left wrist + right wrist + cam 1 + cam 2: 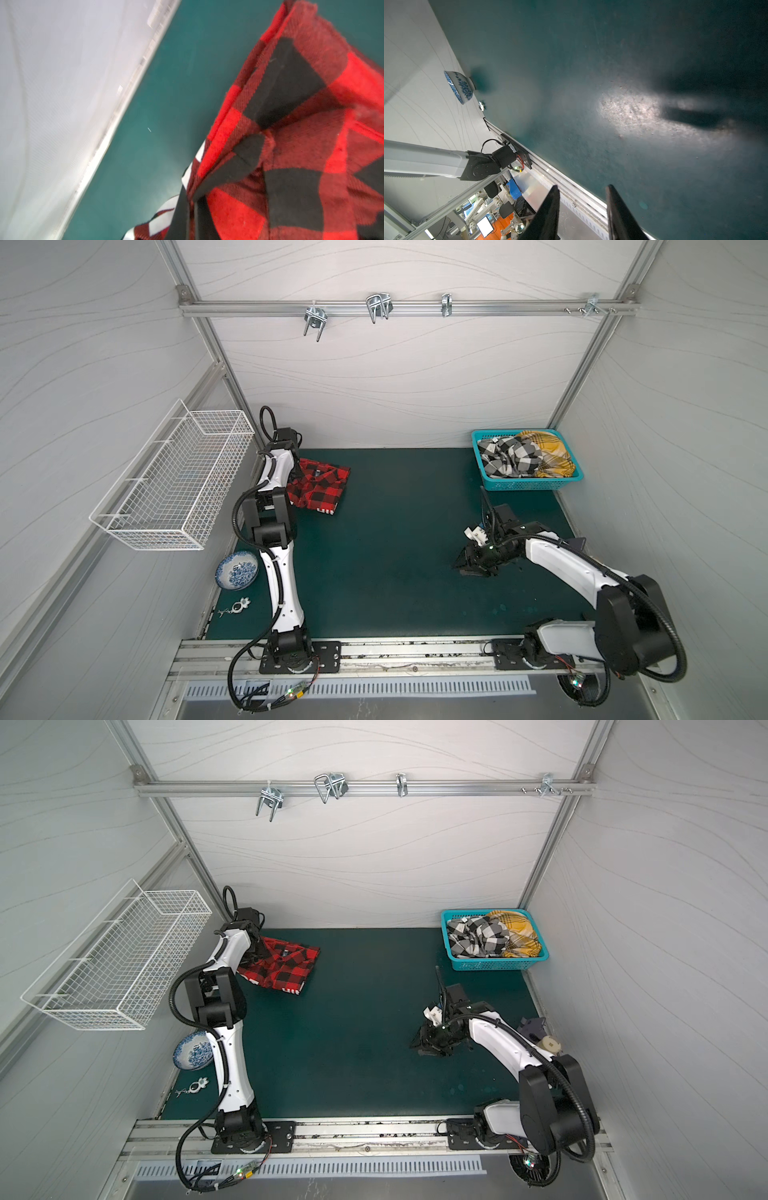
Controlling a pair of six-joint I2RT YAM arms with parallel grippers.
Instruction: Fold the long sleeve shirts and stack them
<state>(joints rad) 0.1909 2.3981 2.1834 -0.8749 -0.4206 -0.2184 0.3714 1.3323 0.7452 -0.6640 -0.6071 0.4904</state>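
A folded red-and-black plaid shirt (322, 489) (286, 969) lies on the green mat at the back left. My left gripper (254, 956) sits at its left edge, mostly hidden under the wrist in both top views. The left wrist view shows the left gripper (191, 199) shut on a fold of the red shirt (301, 145). A black-and-white check shirt (511, 458) and a mustard-yellow plaid shirt (548, 456) are bunched in the teal basket (523, 485). My right gripper (461, 566) (583, 187) hovers open and empty over bare mat.
A white wire basket (174, 481) hangs on the left wall. A blue-and-white bowl (237, 570) (459, 87) and a small white trinket (239, 608) sit at the mat's left edge. Metal hooks (378, 306) hang on the back rail. Dark objects (534, 1027) lie at the right edge.
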